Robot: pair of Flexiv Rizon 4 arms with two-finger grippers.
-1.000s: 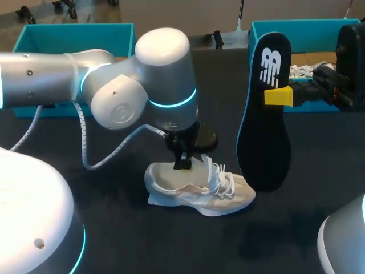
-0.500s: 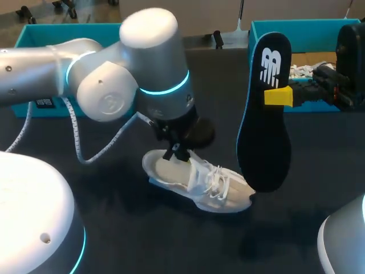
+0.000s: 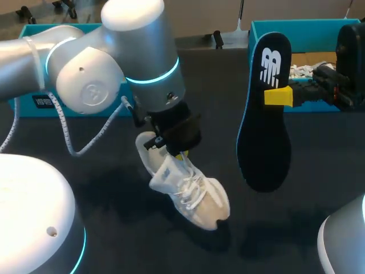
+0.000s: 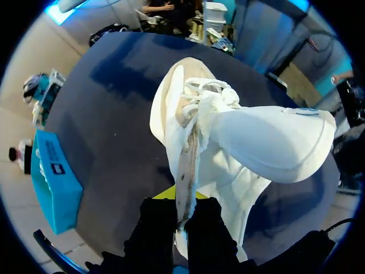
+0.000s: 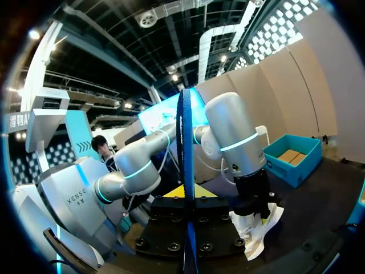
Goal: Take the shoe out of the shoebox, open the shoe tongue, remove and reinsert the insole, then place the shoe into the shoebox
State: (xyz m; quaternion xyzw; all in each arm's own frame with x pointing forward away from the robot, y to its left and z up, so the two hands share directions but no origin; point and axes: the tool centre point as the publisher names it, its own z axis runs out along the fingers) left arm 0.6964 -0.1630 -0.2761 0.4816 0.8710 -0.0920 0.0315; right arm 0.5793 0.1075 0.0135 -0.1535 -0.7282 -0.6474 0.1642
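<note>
Swung round since a second ago, the white lace-up sneaker [image 3: 191, 194] no longer lies flat with its toe toward the right edge of the table. Its toe now points at the near edge and its heel is raised. The left arm [image 3: 85, 74] has drawn back toward the left and risen with it. The right arm and its insole have not shifted.

On the dark table [image 3: 114, 234], near the middle, the sneaker hangs tilted, toe down. Whether the toe touches the surface cannot be told. The left gripper [image 3: 174, 151] clamps the thin collar edge at the heel, fingers pressed narrowly together on it from both sides; the left wrist view shows that edge running between them [image 4: 181, 217].

Farther back and toward the right edge, the black foam insole with a blue rim [image 3: 265, 125] stands upright in the air, apart from the sneaker. The right gripper [image 3: 279, 96] pinches it from both sides near its upper part.

Along the far edge sit two teal cardboard boxes, one at the left corner [image 3: 57, 37], one at the right [image 3: 319, 28].
</note>
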